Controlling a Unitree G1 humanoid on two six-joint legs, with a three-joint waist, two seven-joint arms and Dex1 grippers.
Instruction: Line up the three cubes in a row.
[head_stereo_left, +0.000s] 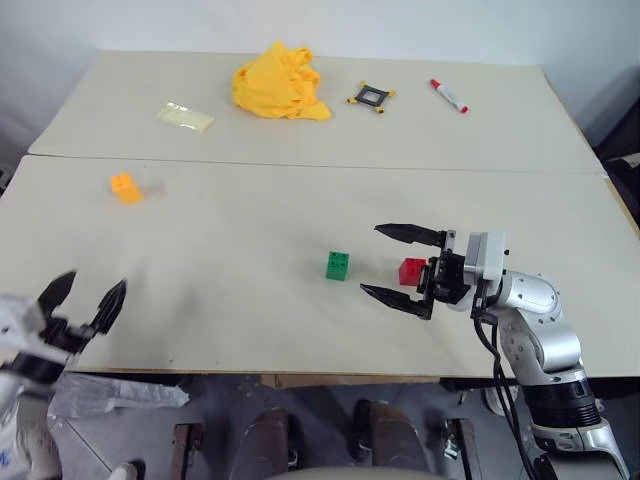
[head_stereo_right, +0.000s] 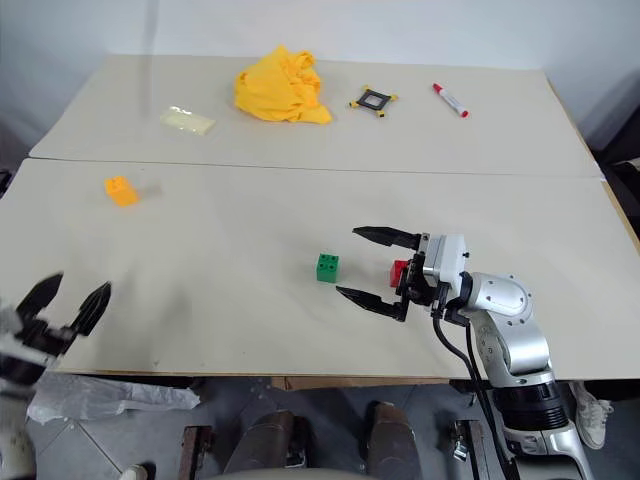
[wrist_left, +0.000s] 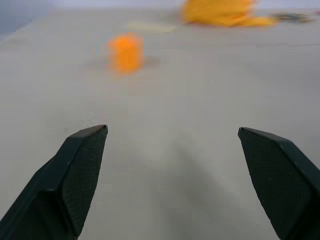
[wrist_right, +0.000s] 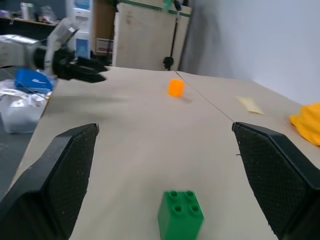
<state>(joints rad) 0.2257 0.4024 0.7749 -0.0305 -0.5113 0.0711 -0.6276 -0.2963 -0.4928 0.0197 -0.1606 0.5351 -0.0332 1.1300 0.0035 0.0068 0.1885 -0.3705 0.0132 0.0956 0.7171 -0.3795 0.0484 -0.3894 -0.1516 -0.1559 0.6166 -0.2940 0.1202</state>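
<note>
Left eye view | left gripper (head_stereo_left: 85, 298) spread at table (head_stereo_left: 200, 330) front edge | right gripper (head_stereo_left: 398, 264) spread beside red cube (head_stereo_left: 411, 270)

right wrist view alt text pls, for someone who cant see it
An open right tool points across a beige table at a green cube between its fingers. Farther off sit an orange-yellow cube and the left tool.
</note>
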